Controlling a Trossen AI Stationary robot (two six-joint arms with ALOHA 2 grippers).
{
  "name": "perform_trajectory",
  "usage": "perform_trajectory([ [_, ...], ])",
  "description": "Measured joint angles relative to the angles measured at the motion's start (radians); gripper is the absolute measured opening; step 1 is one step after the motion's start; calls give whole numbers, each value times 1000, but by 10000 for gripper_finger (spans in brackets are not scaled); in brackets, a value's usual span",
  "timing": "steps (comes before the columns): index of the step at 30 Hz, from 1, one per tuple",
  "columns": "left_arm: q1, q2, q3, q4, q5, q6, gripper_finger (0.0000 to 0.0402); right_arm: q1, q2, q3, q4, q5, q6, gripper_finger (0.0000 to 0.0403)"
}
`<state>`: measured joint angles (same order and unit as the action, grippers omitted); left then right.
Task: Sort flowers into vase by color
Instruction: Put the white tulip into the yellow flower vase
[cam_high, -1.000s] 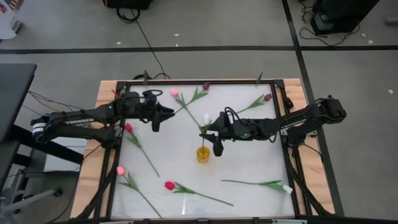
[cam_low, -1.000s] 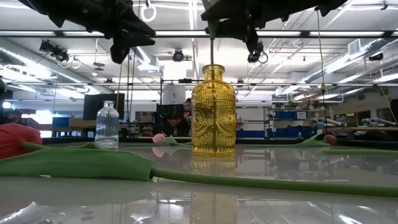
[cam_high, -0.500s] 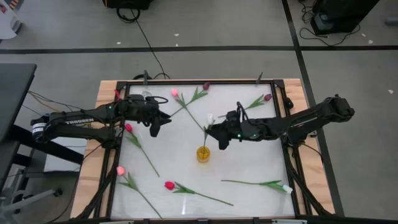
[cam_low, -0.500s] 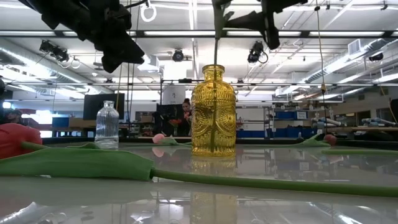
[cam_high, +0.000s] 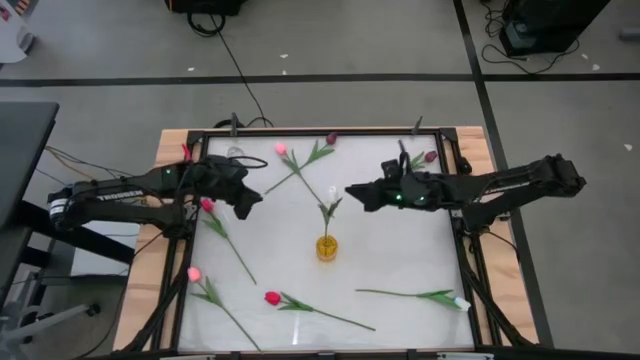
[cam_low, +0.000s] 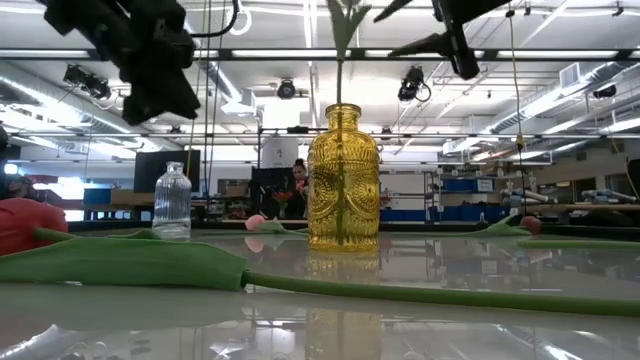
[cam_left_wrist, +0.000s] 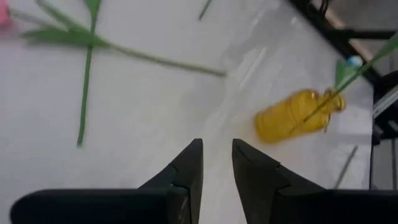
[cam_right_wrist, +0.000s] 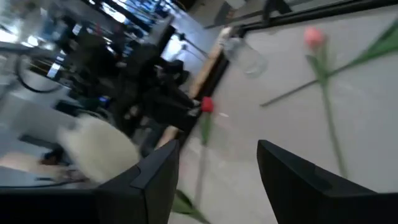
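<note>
A yellow glass vase stands mid-table. A white tulip stands in it, its stem down through the neck. My right gripper hovers open just right of the white head, touching nothing. My left gripper hangs in the air left of the vase, its fingers a narrow gap apart and empty. On the table lie pink tulips, red ones, dark purple ones and a white one.
A clear glass bottle stands at the far left corner. A black frame rims the white table, with wooden edges outside it. Bare surface lies between the vase and the right rim.
My right gripper has let go of the white tulip and drawn back from the vase, up and toward the far edge. The tulip now stands in the vase on its own. My left gripper has drifted slightly toward the table's left.
</note>
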<state>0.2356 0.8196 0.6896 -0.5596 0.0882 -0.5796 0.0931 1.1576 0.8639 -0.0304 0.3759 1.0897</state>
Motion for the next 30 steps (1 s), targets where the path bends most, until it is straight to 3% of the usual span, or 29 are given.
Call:
perform_trajectory([
  [9, -130, 4, 188, -300, -139, -121, 80, -2, -157, 0, -13, -55, 63, 224],
  [17, -237, 26, 206, -446, -143, -503, 80, 56, -248, 0, -107, -57, 98, 224],
  [23, -278, 104, 206, -447, -183, -606, 79, 96, -263, 0, -440, -56, 256, 224],
  [26, -277, 147, 206, -431, -218, -601, 79, 134, -244, 0, -599, -97, 385, 224],
  [30, -256, 192, 206, -406, -283, -579, 79, 168, -205, 0, -754, -145, 430, 224],
])
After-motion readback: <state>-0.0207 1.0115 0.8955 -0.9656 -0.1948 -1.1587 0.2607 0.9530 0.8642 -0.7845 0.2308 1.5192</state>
